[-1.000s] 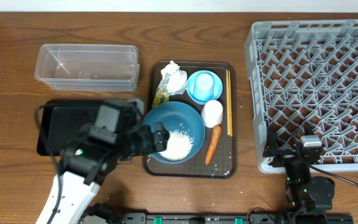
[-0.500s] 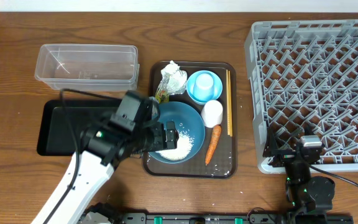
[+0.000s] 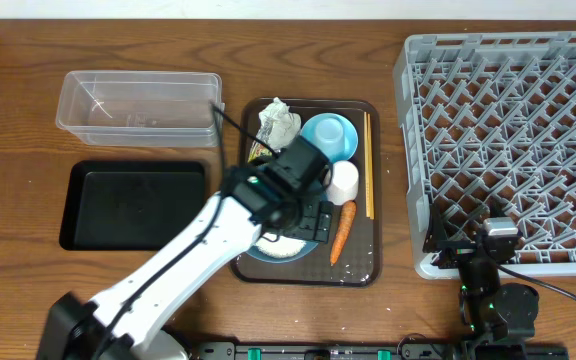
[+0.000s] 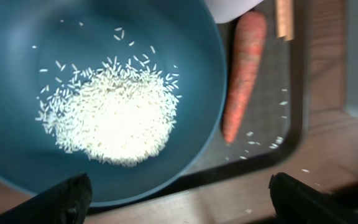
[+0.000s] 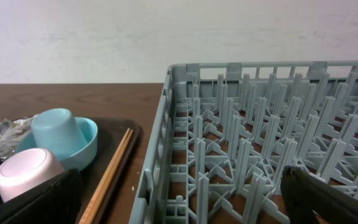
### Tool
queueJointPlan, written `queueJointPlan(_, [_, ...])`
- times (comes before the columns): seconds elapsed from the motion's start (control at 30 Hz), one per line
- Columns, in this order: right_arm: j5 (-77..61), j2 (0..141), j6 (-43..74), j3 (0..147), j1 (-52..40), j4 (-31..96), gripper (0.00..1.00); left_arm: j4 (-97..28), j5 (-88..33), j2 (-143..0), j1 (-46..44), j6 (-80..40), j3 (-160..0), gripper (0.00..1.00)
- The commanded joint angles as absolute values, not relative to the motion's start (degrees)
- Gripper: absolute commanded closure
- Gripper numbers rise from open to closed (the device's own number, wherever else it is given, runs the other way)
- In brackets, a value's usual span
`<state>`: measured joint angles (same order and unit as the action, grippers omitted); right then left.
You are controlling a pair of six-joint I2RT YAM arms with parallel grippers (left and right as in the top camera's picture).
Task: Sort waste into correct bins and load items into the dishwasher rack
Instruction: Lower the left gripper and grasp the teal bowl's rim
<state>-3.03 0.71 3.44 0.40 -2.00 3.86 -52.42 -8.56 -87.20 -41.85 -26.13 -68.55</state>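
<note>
left gripper (image 4: 179,198): jaws wide, nothing held; hangs over the big bowl (image 4: 36,43), on its carrot side.
right gripper (image 5: 182,200): jaws wide, nothing held; sits low at the near edge of the rack (image 3: 508,130).
rice (image 4: 107,112): one heap in the bottom of the big bowl; a few stray grains on the tray (image 3: 360,272) by the carrot tip.
carrot (image 3: 341,230): flat on the tray, between big bowl and chopsticks. Long axis runs far-to-near, slightly slanted. Thick end toward the cup (image 3: 344,180), tip toward the near tray edge (leaning a little toward the big bowl).
chopsticks (image 3: 369,165): along the tray's rack-side rim, long axis far-to-near, parallel to that rim.
small bowl (image 3: 330,138): far part of the tray, just beside the cup.
wrapper (image 3: 278,126): far corner of the tray, tub side.
tub (image 3: 138,108): on the table left of the tray, far side.
black tray (image 3: 133,205): nearer than the tub, apart from it.
</note>
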Motion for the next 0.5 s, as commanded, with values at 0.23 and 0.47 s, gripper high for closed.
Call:
queueJointPlan(0.23, [-3.05,0.56,4.01,0.32,-2.15,4.05,0.01,-48.38,2.02,-95.57,-48.45,-26.46,-69.34,0.18])
queueJointPlan(0.47, [-3.05,0.56,4.01,0.32,-2.15,4.08,0.01,-46.04,5.19,-101.60,-48.95,-27.53,-69.34,0.19])
